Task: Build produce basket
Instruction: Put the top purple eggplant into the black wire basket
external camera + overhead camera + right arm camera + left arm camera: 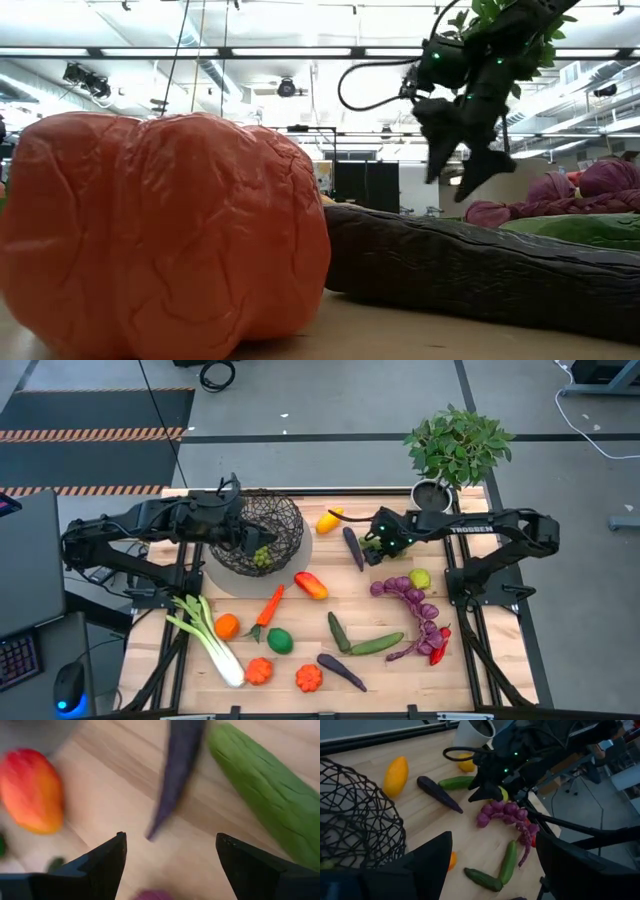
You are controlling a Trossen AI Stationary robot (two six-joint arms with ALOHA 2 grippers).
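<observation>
The dark wire basket point(262, 530) stands at the table's far left with green grapes point(262, 557) inside. My left gripper point(240, 535) hovers over it, open and empty; the left wrist view shows the mesh point(355, 825) beside one finger. My right gripper point(372, 550) hangs open above a purple aubergine point(177, 770), whose tip lies between the fingers' lines, clear of them. A green cucumber point(265, 790) lies beside the aubergine and a red-orange mango point(32, 790) on its other side. In the low view the right gripper point(460, 155) is clear of the table.
Produce is scattered over the table: leek point(205, 640), carrot point(268, 608), orange point(227, 626), lime point(280, 641), cucumbers point(360, 640), a braid of purple onions point(410, 600), red chilli point(438, 648), another aubergine point(342, 672). A potted plant point(455, 455) stands at the far right edge.
</observation>
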